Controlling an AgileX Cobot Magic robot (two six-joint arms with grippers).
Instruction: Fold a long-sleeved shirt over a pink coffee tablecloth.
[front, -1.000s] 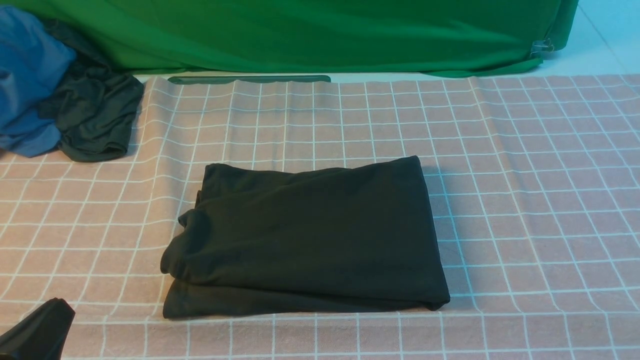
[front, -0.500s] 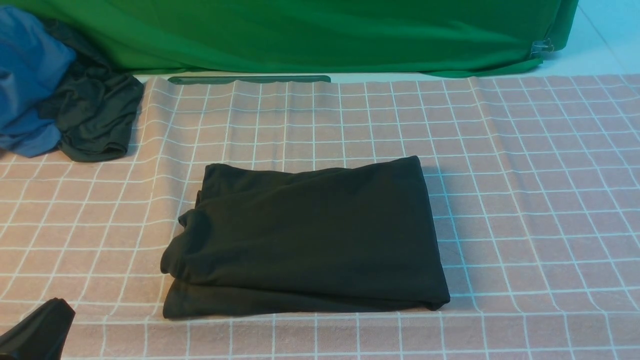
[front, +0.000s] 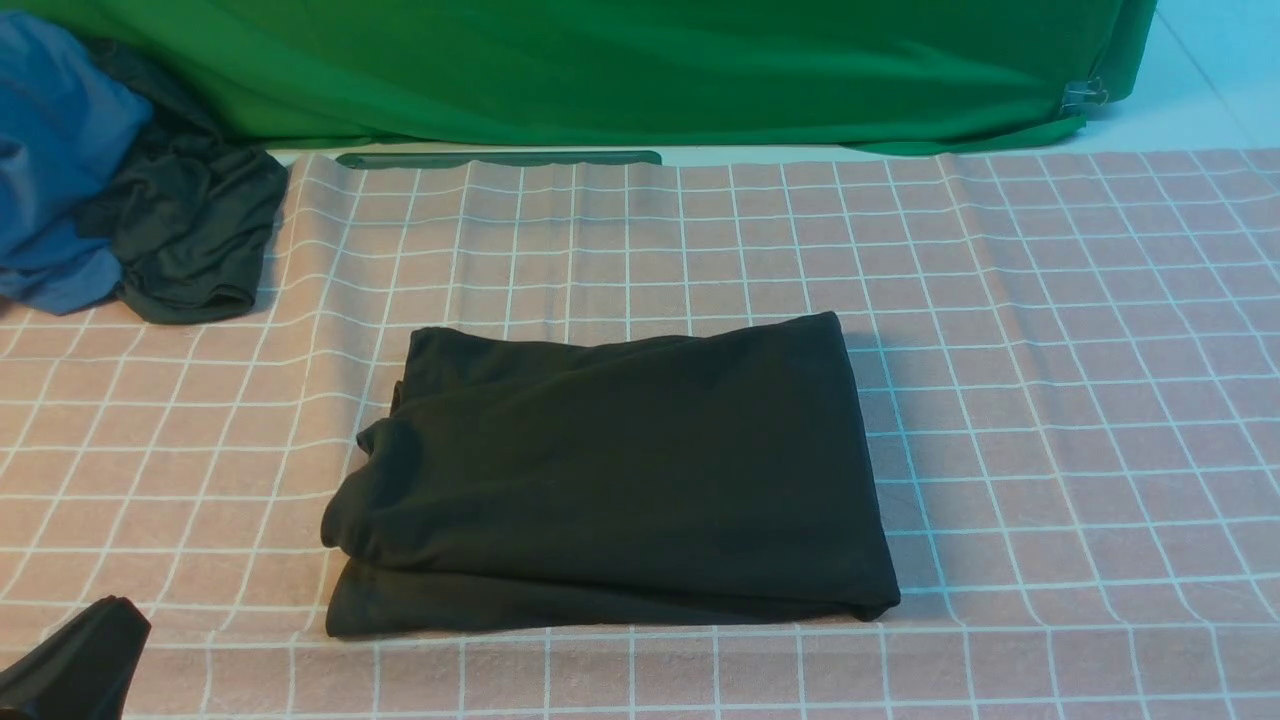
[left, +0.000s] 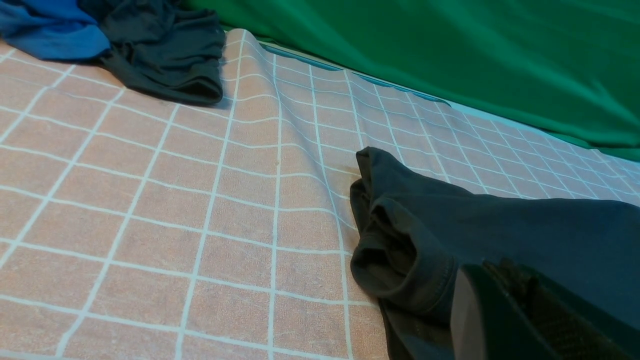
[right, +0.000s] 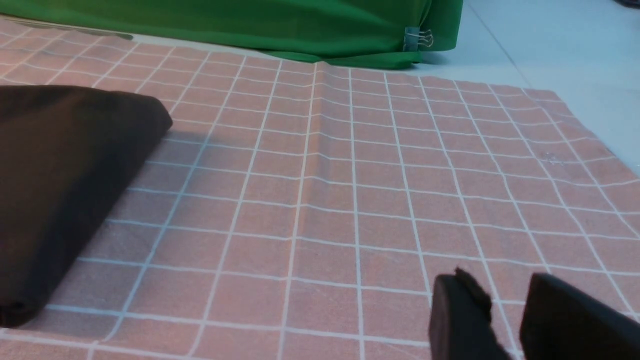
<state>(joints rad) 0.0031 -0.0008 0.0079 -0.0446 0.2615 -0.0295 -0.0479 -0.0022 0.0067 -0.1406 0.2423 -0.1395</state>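
The long-sleeved shirt (front: 610, 480) lies folded into a black rectangle in the middle of the pink coffee tablecloth (front: 1050, 400); its rolled edge (left: 395, 250) faces the left side. My left gripper (front: 112, 610) sits low at the near left, apart from the shirt, its jaws shut with nothing between them; in the left wrist view the left gripper (left: 480, 280) shows in front of the shirt. My right gripper (right: 500, 287) hovers over bare tablecloth to the right of the shirt (right: 65, 175), jaws a little apart and empty. It is out of the front view.
A blue garment (front: 55, 160) and a smaller dark garment (front: 190, 230) lie crumpled at the far left. A green cloth (front: 640, 70) hangs along the back, held by a clip (front: 1085, 95). White table surface (right: 565, 55) shows beyond the tablecloth's right edge.
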